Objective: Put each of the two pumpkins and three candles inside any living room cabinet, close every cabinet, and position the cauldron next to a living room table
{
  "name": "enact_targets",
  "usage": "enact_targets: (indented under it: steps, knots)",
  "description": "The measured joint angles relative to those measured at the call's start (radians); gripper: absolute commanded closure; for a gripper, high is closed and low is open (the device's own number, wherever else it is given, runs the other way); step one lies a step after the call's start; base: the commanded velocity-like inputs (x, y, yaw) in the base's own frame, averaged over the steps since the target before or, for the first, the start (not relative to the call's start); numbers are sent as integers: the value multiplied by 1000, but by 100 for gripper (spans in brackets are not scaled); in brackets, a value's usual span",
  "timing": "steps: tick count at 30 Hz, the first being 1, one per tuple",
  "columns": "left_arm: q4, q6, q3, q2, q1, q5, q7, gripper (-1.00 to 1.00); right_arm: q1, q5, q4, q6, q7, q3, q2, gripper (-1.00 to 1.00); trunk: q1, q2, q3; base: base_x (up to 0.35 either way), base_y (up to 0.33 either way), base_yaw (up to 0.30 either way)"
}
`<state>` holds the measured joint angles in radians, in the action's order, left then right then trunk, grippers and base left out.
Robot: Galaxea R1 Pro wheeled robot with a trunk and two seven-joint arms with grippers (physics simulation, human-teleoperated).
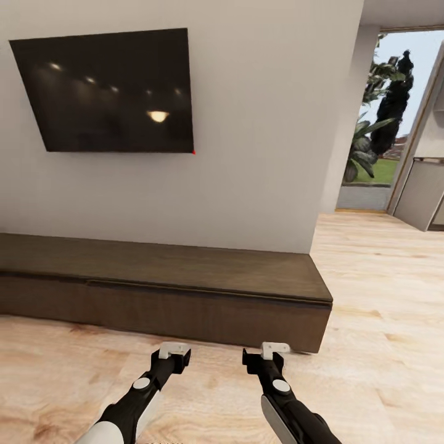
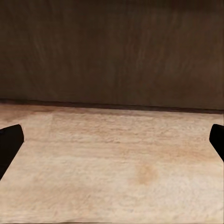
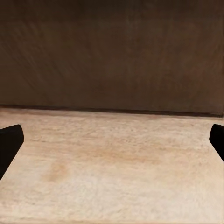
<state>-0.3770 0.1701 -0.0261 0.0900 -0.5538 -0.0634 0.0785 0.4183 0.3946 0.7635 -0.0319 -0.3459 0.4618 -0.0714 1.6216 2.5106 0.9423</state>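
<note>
Left hand [image 1: 174, 351]: spread, empty, low over the floor [image 1: 382, 290].
Right hand [image 1: 266, 351]: spread, empty, level with the left.
Cabinet [image 1: 203, 314]: just ahead of both hands, front apparently shut, not touched; its end lies slightly outward of the right hand.
Step in hand: probably reaching the cabinet front to pull it out.
Doing it well: one hand should catch the front's top edge squarely and draw straight back.
Beyond: TV [image 1: 108, 89] above on the wall.
</note>
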Motion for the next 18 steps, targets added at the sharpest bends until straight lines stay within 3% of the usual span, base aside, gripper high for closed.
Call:
enact_targets:
  steps: [18]
  knots:
    - [0, 4, -1, 0, 1, 2, -6, -100, 0, -5, -1, 0, 0, 1, 0, -100, 0, 0, -1, 0, 0, 291]
